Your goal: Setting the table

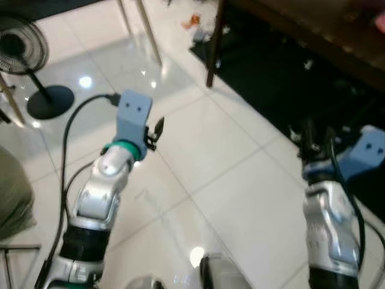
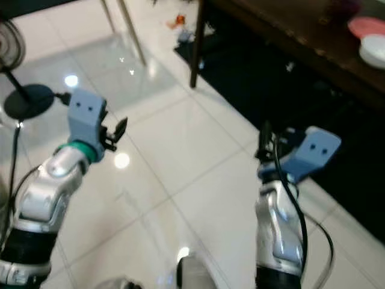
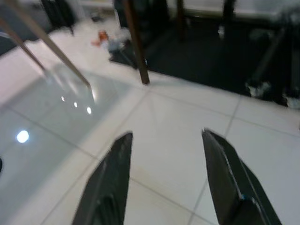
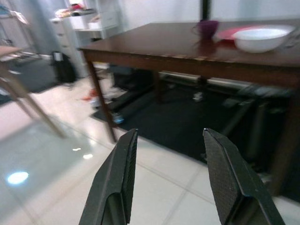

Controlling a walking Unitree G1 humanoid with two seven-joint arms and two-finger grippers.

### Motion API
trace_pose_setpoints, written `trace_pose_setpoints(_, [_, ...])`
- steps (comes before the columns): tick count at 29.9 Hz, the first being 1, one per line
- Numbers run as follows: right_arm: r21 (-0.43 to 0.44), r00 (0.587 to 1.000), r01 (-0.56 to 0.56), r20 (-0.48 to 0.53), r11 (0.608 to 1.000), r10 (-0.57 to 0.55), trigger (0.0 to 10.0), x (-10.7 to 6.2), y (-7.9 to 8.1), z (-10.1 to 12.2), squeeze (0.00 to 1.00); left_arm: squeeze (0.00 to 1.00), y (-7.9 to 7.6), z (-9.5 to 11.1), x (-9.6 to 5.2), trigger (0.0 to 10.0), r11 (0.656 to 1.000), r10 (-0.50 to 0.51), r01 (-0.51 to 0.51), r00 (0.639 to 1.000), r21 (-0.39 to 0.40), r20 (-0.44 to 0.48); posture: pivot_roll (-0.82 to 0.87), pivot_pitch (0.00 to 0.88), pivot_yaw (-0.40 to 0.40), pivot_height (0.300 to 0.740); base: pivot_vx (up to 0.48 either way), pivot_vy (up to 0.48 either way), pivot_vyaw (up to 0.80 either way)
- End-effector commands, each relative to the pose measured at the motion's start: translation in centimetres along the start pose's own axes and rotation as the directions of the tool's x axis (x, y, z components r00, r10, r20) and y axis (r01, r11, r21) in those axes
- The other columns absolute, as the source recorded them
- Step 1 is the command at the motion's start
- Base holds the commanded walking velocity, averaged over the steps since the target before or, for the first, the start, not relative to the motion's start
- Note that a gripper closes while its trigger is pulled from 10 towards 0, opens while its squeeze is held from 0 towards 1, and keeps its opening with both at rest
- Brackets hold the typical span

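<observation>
Both silver arms raised over the glossy white tile floor, short of the table.

Left gripper and right gripper each hold their black fingers apart, gripping nothing. Beyond them, a dark brown wooden table stands over a black mat; near its far end sit a white bowl, a pink plate and a purple cup.

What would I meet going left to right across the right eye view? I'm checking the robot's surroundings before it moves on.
Fan base → left pincer → table leg → right pincer → white bowl on the dark table.
</observation>
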State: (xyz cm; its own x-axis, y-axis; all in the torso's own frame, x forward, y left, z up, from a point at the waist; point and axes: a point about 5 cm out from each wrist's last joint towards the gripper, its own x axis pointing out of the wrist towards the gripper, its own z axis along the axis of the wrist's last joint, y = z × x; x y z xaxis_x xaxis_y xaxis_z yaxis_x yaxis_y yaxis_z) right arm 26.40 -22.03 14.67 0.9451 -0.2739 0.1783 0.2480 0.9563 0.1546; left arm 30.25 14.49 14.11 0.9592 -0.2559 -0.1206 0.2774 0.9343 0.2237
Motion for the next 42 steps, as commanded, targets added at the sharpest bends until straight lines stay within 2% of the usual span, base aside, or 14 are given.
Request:
trace_pose_setpoints(1, [-0.029, 0.997, -0.020, -0.070, 0.999, 0.017, 10.0, -0.8, 0.2, -1.9, 0.00, 0.00, 0.4, -1.7, -0.5, 10.0, 1.000, -0.002, 0.003, 0.999, 0.005, -0.050, 0.01, 0.023, 0.050, 0.740, 0.000, 0.000, -0.80])
trace_pose_setpoints(5, [-0.034, 0.989, -0.071, -0.130, 0.997, 0.066, 10.0, -1.2, 0.7, -3.4, 0.00, 0.00, 0.8, -3.9, -1.9, 10.0, 0.999, -0.036, 0.039, 0.995, 0.026, -0.098, 0.02, 0.020, 0.037, 0.740, 0.000, 0.000, -0.80])
trace_pose_setpoints(7, [-0.028, 0.987, -0.079, -0.140, 0.996, 0.075, 10.0, -1.2, 0.9, -3.7, 0.00, 0.00, 1.0, -4.0, -2.1, 10.0, 0.999, -0.040, 0.043, 0.994, 0.031, -0.101, 0.02, 0.015, 0.034, 0.740, 0.000, 0.000, -0.80])
trace_pose_setpoints(8, [-0.012, 0.983, -0.099, -0.157, 0.995, 0.096, 10.0, -0.8, 1.6, -4.3, 0.00, 0.00, 1.8, -4.3, -2.6, 10.0, 0.999, -0.012, 0.017, 0.994, 0.051, -0.107, 0.04, 0.012, 0.023, 0.740, 0.000, 0.000, -0.80])
trace_pose_setpoints(10, [-0.007, 0.981, -0.108, -0.161, 0.994, 0.105, 10.0, -0.7, 1.9, -4.5, 0.00, 0.00, 2.0, -4.3, -2.7, 10.0, 0.998, -0.004, 0.011, 0.994, 0.065, -0.106, 0.04, 0.012, 0.023, 0.740, 0.000, 0.000, -0.80])
trace_pose_setpoints(18, [-0.024, 0.980, -0.129, -0.154, 0.991, 0.124, 10.0, -0.1, 2.2, -4.8, 0.00, 0.00, 2.1, -4.0, -2.0, 10.0, 1.000, 0.011, -0.012, 0.998, -0.011, -0.067, 0.04, 0.000, 0.017, 0.740, 0.000, 0.000, -0.80])
trace_pose_setpoints(23, [-0.109, 0.969, -0.193, -0.179, 0.975, 0.172, 10.0, -1.1, 1.9, -5.9, 0.00, 0.00, 1.0, -3.4, -1.3, 10.0, 0.998, -0.045, 0.043, 0.998, -0.040, -0.037, 0.03, 0.000, 0.029, 0.740, 0.000, 0.000, -0.80])
trace_pose_setpoints(25, [-0.145, 0.963, -0.220, -0.192, 0.965, 0.191, 10.0, -1.5, 1.6, -6.2, 0.00, 0.00, 0.9, -2.6, -0.8, 10.0, 0.998, -0.064, 0.064, 0.998, -0.018, -0.008, 0.03, 0.000, 0.035, 0.740, 0.000, 0.000, -0.80])
trace_pose_setpoints(31, [-0.168, 0.959, -0.244, -0.190, 0.955, 0.211, 10.0, -1.8, 1.3, -6.1, 0.00, 0.00, 1.1, -2.0, -0.3, 10.0, 0.996, -0.084, 0.084, 0.996, 0.007, 0.013, 0.02, 0.000, 0.051, 0.740, 0.000, 0.000, -0.80])
trace_pose_setpoints(32, [-0.201, 0.947, -0.293, -0.193, 0.935, 0.256, 10.0, -2.2, 0.8, -5.7, 0.00, 0.00, 1.3, -1.4, -0.1, 10.0, 0.991, -0.131, 0.130, 0.991, 0.045, 0.024, 0.01, 0.000, 0.059, 0.740, 0.000, 0.000, -0.80])
trace_pose_setpoints(35, [-0.216, 0.938, -0.324, -0.197, 0.921, 0.284, 10.0, -2.5, 0.6, -5.3, 0.00, 0.00, 1.3, -1.1, 0.0, 10.0, 0.985, -0.160, 0.158, 0.987, 0.064, 0.028, 0.01, 0.000, 0.059, 0.740, 0.000, 0.000, -0.80])
trace_pose_setpoints(36, [-0.229, 0.929, -0.353, -0.201, 0.907, 0.311, 10.0, -2.6, 0.5, -5.0, 0.00, 0.00, 1.3, -1.1, -0.1, 10.0, 0.977, -0.199, 0.197, 0.980, 0.085, 0.027, 0.00, 0.000, 0.051, 0.740, 0.000, 0.000, -0.80])
trace_pose_setpoints(42, [-0.265, 0.933, -0.355, -0.162, 0.897, 0.321, 10.0, -1.6, 0.0, -3.8, 0.00, 0.00, 1.2, -1.2, 0.0, 10.0, 0.966, -0.238, 0.234, 0.971, 0.109, 0.027, -0.01, 0.000, 0.050, 0.740, 0.000, 0.000, -0.80])
